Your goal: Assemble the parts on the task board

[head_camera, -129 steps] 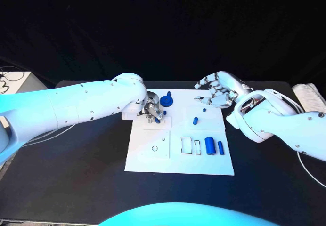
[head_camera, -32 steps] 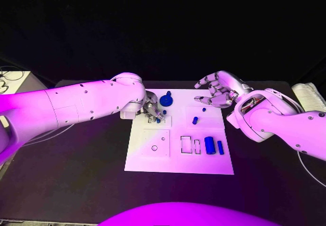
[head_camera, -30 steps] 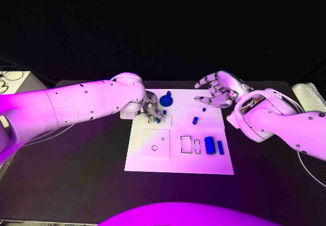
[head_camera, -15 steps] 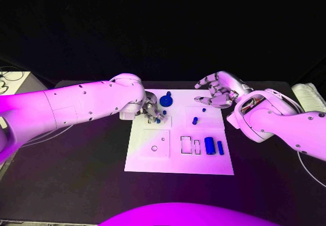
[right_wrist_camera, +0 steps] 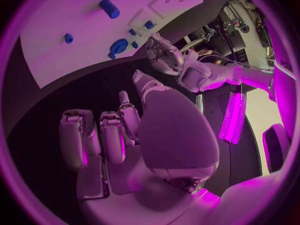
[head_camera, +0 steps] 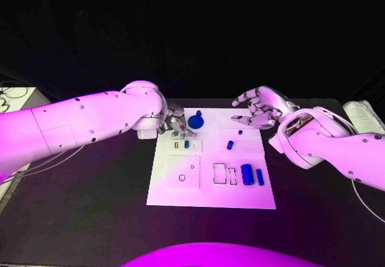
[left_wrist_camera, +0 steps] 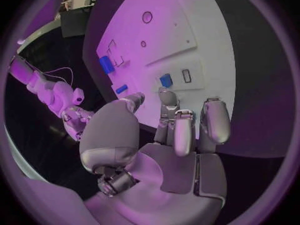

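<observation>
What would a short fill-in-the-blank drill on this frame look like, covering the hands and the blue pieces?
1. The left hand holds ____.
2. The task board lies on a ____ table.
3. The round blue piece sits nearer the ____ hand than the other.
4. The right hand has its fingers apart and holds ____.

Missing words: nothing; black; left; nothing

A robotics lab or test cell is showing here: a black counter (head_camera: 96, 211) is standing against a black curtain (head_camera: 192, 44), a white task board (head_camera: 210, 192) is lying mid-counter, and cables (head_camera: 11, 89) are trailing off its far left corner.
</observation>
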Controlling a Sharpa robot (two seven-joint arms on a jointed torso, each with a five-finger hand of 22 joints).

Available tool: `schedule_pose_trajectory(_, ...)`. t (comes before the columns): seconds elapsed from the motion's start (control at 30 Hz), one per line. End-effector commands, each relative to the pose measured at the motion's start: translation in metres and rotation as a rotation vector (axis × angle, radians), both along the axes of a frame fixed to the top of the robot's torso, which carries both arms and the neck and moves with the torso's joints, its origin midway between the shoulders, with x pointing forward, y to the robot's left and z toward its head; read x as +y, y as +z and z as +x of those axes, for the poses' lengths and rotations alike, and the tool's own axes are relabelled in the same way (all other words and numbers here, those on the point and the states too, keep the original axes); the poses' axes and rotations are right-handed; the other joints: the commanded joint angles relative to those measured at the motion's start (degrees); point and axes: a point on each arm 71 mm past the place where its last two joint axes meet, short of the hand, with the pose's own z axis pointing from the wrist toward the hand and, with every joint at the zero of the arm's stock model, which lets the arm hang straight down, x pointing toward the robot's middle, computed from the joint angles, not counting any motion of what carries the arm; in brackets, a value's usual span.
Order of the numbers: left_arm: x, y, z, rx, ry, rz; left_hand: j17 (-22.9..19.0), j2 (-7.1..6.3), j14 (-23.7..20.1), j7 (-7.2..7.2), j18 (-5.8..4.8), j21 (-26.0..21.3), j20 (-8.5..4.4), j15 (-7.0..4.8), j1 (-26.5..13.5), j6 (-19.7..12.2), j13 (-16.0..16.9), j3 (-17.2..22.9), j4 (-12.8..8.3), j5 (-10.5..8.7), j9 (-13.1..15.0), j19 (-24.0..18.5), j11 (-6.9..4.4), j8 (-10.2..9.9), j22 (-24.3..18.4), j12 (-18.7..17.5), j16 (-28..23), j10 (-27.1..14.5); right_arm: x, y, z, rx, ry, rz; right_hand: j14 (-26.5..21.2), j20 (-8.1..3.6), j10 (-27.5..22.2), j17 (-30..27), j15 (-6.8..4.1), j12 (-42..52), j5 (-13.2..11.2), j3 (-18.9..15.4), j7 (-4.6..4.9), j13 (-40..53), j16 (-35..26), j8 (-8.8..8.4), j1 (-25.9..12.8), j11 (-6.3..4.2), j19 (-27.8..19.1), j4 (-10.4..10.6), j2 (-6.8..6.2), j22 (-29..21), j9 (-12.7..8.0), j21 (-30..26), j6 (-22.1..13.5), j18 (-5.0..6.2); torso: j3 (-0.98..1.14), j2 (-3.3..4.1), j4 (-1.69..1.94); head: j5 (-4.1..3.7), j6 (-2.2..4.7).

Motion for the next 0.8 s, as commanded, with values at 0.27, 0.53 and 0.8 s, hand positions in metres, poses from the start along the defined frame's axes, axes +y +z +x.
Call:
schedule_pose_trajectory(0.27, 0.018, 0.038, 0.004, -0.023, 0.021, -0.059, 11.9, 1.03, 4.7, 2.65, 0.99, -1.3, 1.53, 2.24, 4.0, -3.9, -1.1, -0.5, -0.1, 0.36, -6.4, -1.1, 2.15, -8.0, -1.2, -0.6, -0.7, -1.7, -0.004, -0.001, 0.003, -0.004, -0.001, -0.005, 5.6, -0.17, -0.3, 13.2, -0.27, -0.1, 0.2, 0.1, 0.15, 1.3, -0.1, -0.22, -0.7, 0.01, 3.2, 0.2, 0.06, 11.8, -0.1, -0.2, -0.1, 0.54, 0.05, 0.12, 0.08, -0.05, 0.94)
schedule_pose_trajectory(0.53, 0.037, 0.043, 0.024, -0.058, 0.105, -0.070, 11.2, 1.37, 4.4, 5.09, 1.07, -1.7, 3.07, 3.99, 9.2, -8.5, -2.3, 0.1, 0.0, 0.14, -15.9, -1.1, 4.19, -17.1, -1.4, -1.0, -1.2, -2.5, -0.006, -0.001, 0.004, -0.004, -0.007, -0.007, 5.6, -0.17, -0.3, 13.2, -0.27, -0.1, 0.2, 0.1, 0.15, 1.3, -0.1, -0.22, -0.7, 0.01, 3.2, 0.2, 0.06, 11.8, -0.1, -0.2, -0.1, 0.54, -0.01, 0.23, 0.09, 0.19, 1.63)
schedule_pose_trajectory(0.8, 0.047, 0.039, 0.044, -0.102, 0.192, -0.077, 11.2, 2.35, 4.5, 4.90, 0.99, -1.3, 3.18, 3.96, 7.4, -5.6, -3.5, -1.2, 0.1, 0.08, -18.9, -0.6, 4.09, -16.9, -1.0, -1.6, -1.2, -2.7, -0.007, -0.001, 0.004, -0.004, -0.010, -0.004, 5.5, -0.18, -0.3, 13.1, -0.28, -0.2, 0.3, 0.2, 0.13, 1.3, -0.2, -0.21, -0.7, -0.01, 3.1, 0.2, 0.08, 11.7, -0.1, -0.3, -0.1, 0.58, -0.02, 0.24, -0.11, 0.23, 1.94)
